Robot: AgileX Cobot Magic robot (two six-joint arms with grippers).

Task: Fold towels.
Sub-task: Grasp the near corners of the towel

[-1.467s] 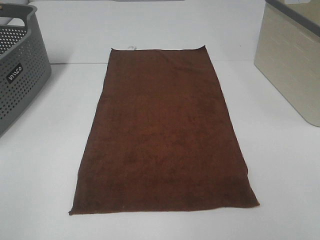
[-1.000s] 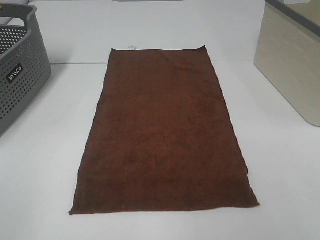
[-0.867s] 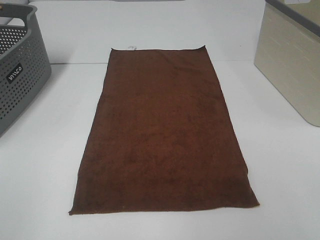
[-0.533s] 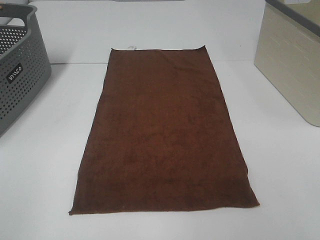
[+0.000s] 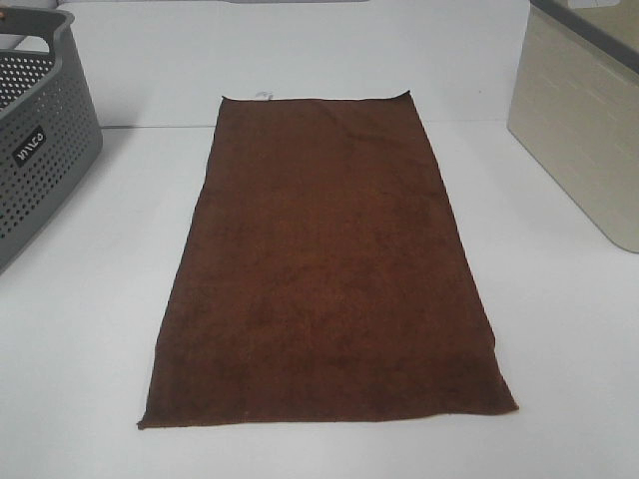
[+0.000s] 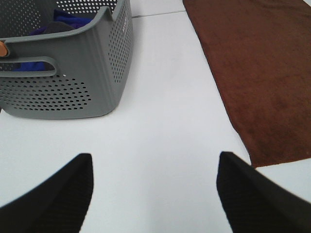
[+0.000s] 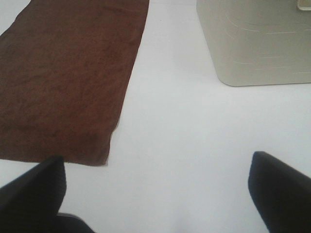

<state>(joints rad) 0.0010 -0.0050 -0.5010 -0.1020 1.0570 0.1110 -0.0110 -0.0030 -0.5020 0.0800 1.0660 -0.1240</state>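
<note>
Dark reddish-brown towel (image 5: 324, 264) spread flat and unfolded down the middle of the white bench (image 5: 90, 329), long side running away from the robot. Tiny white tag (image 5: 264, 96) poking out at the far short edge, near the left corner, way too small to read.

Only real writing anywhere: a black label (image 5: 28, 146) with white capitals on the side of the grey perforated basket (image 5: 50, 190) off to the left. Looks like a brand name, but too fuzzy to spell out for sure. Some blue cloth (image 6: 68, 22) piled inside that basket, seen from the left wrist. Beige bin (image 5: 579, 140) with a dark rim off to the right, faint ridged lines on its wall.

Left gripper (image 6: 154, 165) spread wide with nothing in it, hanging over bare bench between the basket and the towel's near left corner. Right gripper (image 7: 156, 162) same deal: fingers wide apart, holding nothing, over bare bench between the towel's near right corner and the bin. Neither one touching the towel.
</note>
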